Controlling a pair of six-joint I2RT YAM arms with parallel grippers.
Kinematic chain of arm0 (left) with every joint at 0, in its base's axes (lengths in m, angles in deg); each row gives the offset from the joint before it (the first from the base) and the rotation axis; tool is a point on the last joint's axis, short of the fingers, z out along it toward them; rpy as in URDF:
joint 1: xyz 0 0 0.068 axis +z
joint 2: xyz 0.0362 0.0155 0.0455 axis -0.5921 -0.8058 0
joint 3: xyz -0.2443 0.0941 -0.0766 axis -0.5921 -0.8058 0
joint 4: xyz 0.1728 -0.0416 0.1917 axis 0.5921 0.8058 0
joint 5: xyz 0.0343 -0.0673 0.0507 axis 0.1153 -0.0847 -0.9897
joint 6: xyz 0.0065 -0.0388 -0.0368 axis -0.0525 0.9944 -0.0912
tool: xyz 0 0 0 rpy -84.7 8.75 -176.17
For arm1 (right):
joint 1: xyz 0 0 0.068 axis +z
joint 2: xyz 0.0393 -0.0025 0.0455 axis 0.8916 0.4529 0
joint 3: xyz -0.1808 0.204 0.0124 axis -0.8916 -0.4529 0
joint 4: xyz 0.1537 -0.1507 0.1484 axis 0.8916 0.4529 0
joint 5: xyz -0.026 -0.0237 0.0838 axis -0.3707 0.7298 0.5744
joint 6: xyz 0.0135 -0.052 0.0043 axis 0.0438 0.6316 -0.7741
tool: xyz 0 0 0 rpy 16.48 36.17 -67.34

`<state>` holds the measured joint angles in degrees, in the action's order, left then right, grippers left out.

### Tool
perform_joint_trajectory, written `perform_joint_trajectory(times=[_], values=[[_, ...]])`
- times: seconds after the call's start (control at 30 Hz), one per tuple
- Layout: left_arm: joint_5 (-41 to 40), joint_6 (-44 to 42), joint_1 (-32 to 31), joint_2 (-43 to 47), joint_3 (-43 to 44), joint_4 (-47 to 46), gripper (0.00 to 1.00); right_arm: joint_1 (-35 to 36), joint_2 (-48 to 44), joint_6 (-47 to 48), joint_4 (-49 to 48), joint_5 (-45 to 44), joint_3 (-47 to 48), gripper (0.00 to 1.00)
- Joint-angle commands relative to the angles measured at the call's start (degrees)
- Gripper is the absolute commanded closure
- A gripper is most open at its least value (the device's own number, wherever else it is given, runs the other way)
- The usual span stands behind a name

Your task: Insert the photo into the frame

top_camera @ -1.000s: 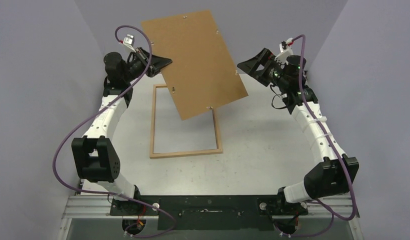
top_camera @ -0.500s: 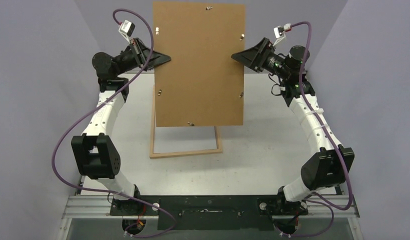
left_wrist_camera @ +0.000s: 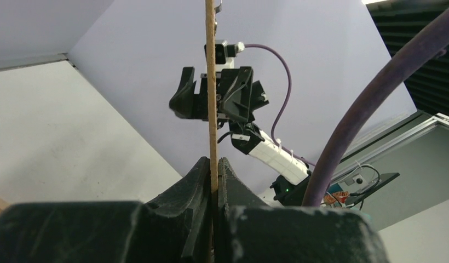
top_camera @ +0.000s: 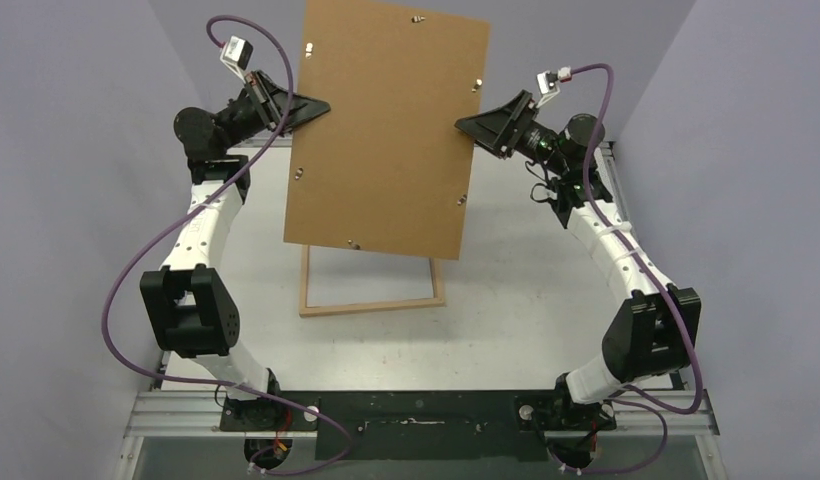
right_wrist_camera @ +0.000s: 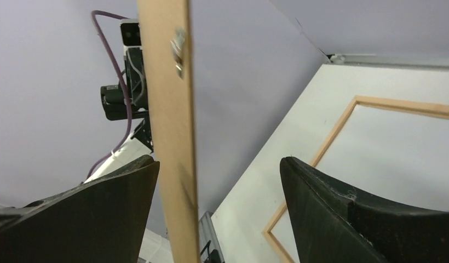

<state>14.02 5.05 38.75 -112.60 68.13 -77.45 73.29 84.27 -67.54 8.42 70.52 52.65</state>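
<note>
One frame (top_camera: pixel 371 306) is left lying flat on the worktop (top_camera: pixel 526 290) at lower centre of the overhead view, with bare surface showing inside its rails. Above it, the brown backing board (top_camera: pixel 386 130) has been swung from a slant to nearly upright at upper centre. Its left edge is pinched by the closed left gripper (top_camera: pixel 316 105). The right gripper (top_camera: pixel 468 124) has been brought astride the right edge, jaws apart, nothing gripped. The photo is nowhere seen; the frame is judged opened for it.
</note>
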Motion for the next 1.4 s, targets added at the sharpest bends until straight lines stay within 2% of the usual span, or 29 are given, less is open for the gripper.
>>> perform_joint_trajectory(times=[0.0, 0.1, 0.33, 0.47, 0.7, 0.83, 0.9, 0.97, 1.1, 1.13, 1.27, 1.3, 1.37], values=[[-6.23, 4.02, 0.46, 1.41, 2.61, -5.75, 1.0, 2.99, -2.65, 0.42, -2.93, -3.38, -1.39, 0.17], [-6.49, 5.09, 0.46, 1.24, 2.82, -6.63, 1.0, 5.29, -1.35, -3.1, -8.1, -4.41, -1.14, 0.28], [-7.53, 4.68, 0.55, 1.76, 1.95, -6.32, 1.0, 5.89, 2.42, -19.78, -29.87, -7.3, -3.12, 0.67], [-8.39, 4.39, 1.15, 1.88, 1.75, -5.7, 1.0, 5.91, 3.18, -20.99, -32.0, -6.95, -2.99, 0.82], [-9.17, 4.37, 1.81, 1.9, 1.35, -5.22, 1.0, 5.83, 1.82, -15.93, -24.86, -6.31, -2.27, 0.85], [-10.17, 4.58, 2.17, 2.23, 0.85, -5.23, 1.0, 5.78, 1.62, -15.75, -24.6, -5.52, -2.8, 0.72], [-10.74, 4.71, 2.37, 2.45, 0.64, -5.18, 1.0, 5.71, 1.06, -15.26, -24.14, -5.58, -3.45, 0.69], [-11.13, 4.82, 2.54, 2.49, 0.45, -5.12, 1.0, 5.68, 0.69, -14.3, -22.79, -5.58, -3.65, 0.75], [-11.63, 4.9, 2.56, 2.58, -0.05, -4.94, 1.0, 5.79, 0.44, -14.15, -22.44, -5.72, -3.52, 0.97], [-11.7, 4.93, 2.57, 2.57, -0.16, -5.06, 1.0, 5.8, 0.41, -14.16, -22.38, -5.9, -3.4, 1.0], [-11.8, 2.21, 2.71, 3.27, -1.31, -2.7, 1.0, 5.82, -0.43, -12.31, -18.01, -7.09, -2.3, 1.0], [-12.18, 0.17, 2.79, 3.73, -2.26, -1.03, 0.98, 5.78, -0.8, -10.45, -14.67, -7.61, -1.78, 1.0], [-12.99, -5.68, 3.21, 4.82, -4.34, 6.22, 0.78, 5.84, -1.56, -6.02, -4.96, -9.03, -0.19, 1.0]])
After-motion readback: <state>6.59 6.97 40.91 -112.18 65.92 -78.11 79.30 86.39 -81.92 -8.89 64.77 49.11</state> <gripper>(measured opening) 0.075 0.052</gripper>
